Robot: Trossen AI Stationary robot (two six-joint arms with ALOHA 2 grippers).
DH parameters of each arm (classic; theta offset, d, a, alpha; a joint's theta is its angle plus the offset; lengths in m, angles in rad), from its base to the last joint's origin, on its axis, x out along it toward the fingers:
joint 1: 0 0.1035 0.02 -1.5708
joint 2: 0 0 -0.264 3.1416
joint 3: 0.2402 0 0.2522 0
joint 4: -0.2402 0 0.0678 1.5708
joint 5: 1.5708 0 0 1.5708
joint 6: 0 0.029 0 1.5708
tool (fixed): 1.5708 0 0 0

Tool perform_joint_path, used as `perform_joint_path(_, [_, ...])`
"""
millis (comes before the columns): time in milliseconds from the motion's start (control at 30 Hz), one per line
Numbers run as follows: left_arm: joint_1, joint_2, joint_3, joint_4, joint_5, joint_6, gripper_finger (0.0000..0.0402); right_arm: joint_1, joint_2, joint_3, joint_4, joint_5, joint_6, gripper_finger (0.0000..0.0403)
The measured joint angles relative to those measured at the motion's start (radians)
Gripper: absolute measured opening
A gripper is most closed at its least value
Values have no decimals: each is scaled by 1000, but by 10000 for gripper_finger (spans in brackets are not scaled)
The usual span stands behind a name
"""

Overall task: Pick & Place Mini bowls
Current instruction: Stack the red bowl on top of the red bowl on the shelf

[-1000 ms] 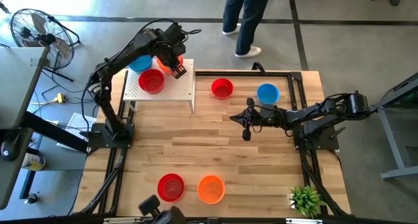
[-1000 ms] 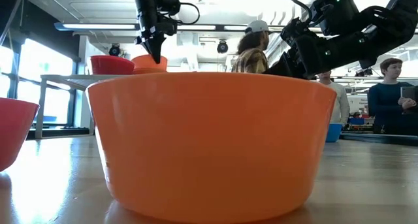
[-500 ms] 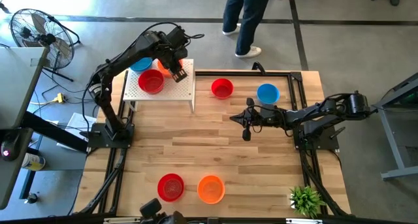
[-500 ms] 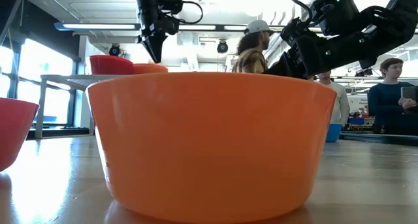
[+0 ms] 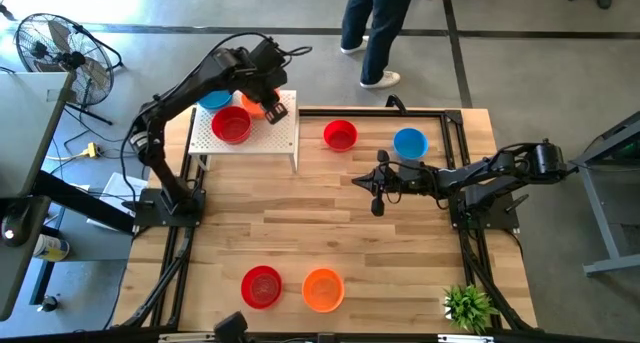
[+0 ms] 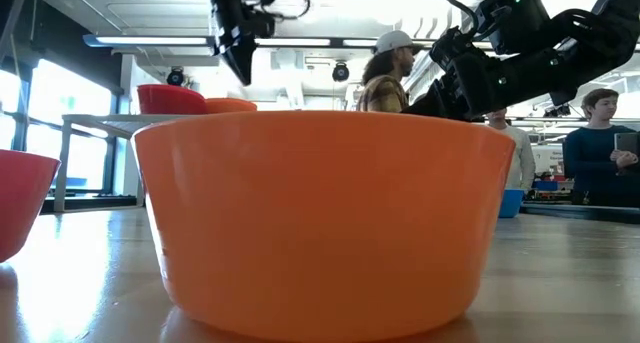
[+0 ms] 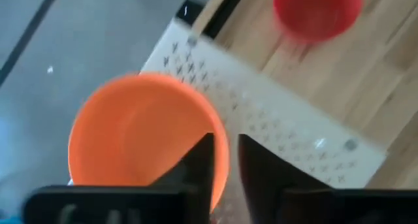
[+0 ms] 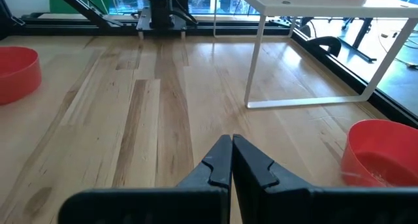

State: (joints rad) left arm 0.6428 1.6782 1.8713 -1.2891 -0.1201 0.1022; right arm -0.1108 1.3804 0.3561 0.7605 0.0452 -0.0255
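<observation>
Bowls everywhere on this table, and the action is sitting at the far left corner. Up there the left gripper (image 5: pixel 272 101) is hovering over the white perforated stand (image 5: pixel 281 135), right above the orange bowl (image 5: pixel 251 105) resting on it. From the left wrist view its fingers (image 7: pixel 204 160) are standing slightly apart, with the orange bowl's rim showing just below them and nothing pinched between them. In the low view the gripper is hanging clear above the bowls on the stand.

Sharing that stand are a red bowl (image 5: pixel 232 125), just beside the orange one, and a blue bowl (image 5: pixel 213 97) at the far left edge, partly hidden under the arm.

Over on the right, the right gripper (image 5: pixel 376 182) is waiting mid-table above the wood, jaws pressed together and holding nothing. Beyond it, on the far side of the wooden table (image 5: pixel 400 253), a second red bowl (image 5: pixel 340 135) and a second blue bowl (image 5: pixel 410 142) are sitting near each other.

At the near edge, another red bowl (image 5: pixel 262 286) and another orange bowl (image 5: pixel 323 289) are sitting side by side; that orange one is filling the low view. A small green plant (image 5: pixel 468 305) is standing at the near right corner.
</observation>
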Motion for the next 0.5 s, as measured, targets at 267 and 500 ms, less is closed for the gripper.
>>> perform_joint_path(267, [-141,-69,0,162,-50,-36,19,0,0,0,0,-3,-1,0])
perform_joint_path(500, [-280,-72,0,252,-93,-34,3,0,0,0,0,-29,-1,0])
